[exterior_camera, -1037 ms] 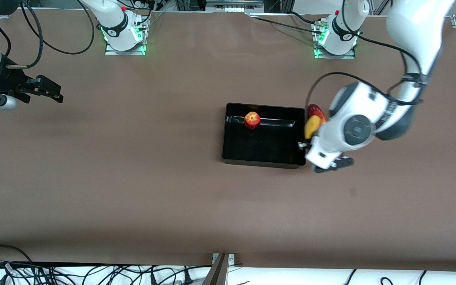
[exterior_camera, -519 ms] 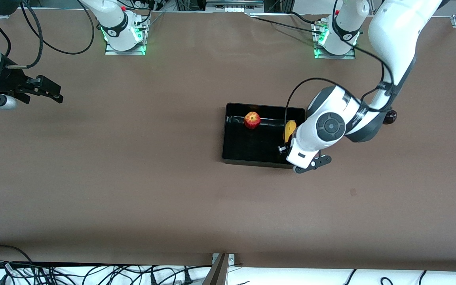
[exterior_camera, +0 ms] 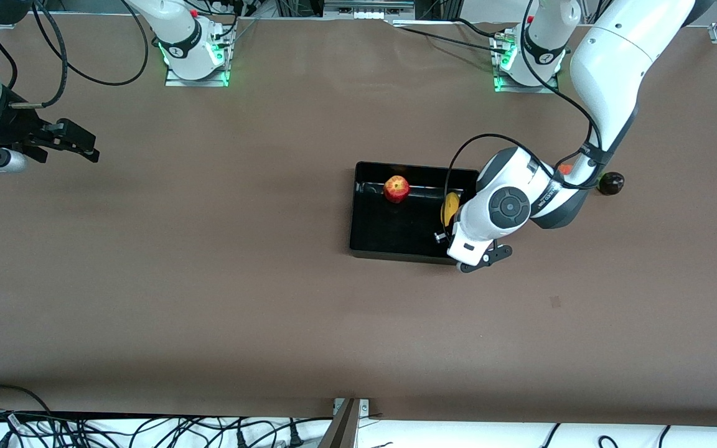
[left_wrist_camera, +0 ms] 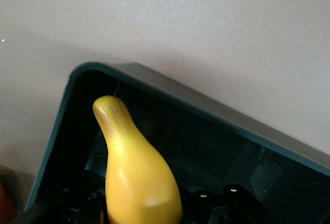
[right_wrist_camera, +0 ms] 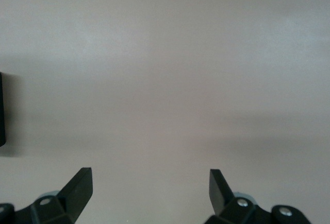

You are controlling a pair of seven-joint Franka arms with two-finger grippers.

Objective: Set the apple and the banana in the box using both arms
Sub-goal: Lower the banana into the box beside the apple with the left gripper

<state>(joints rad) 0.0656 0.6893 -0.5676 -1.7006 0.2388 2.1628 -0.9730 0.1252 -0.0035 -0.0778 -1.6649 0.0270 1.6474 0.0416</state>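
The black box (exterior_camera: 365,244) sits mid-table. The apple (exterior_camera: 397,188) lies inside it by the wall nearest the robots' bases. My left gripper (exterior_camera: 447,225) is shut on the yellow banana (exterior_camera: 451,208) and holds it over the inside of the box, at the box's end toward the left arm. In the left wrist view the banana (left_wrist_camera: 136,172) points at a box corner (left_wrist_camera: 77,80), its tip above the box floor. My right gripper (exterior_camera: 78,146) waits open and empty over bare table at the right arm's end; its fingertips (right_wrist_camera: 82,183) stand wide apart.
A dark round fruit (exterior_camera: 611,183) lies on the table beside the left arm's elbow. A bit of a red-orange fruit (exterior_camera: 562,168) peeks out from under the forearm near the box. Cables hang along the table's near edge.
My left arm has carried the banana from beside the box to over its inside, slowing in the last half second. The dark round fruit came into sight. The right arm has not moved.
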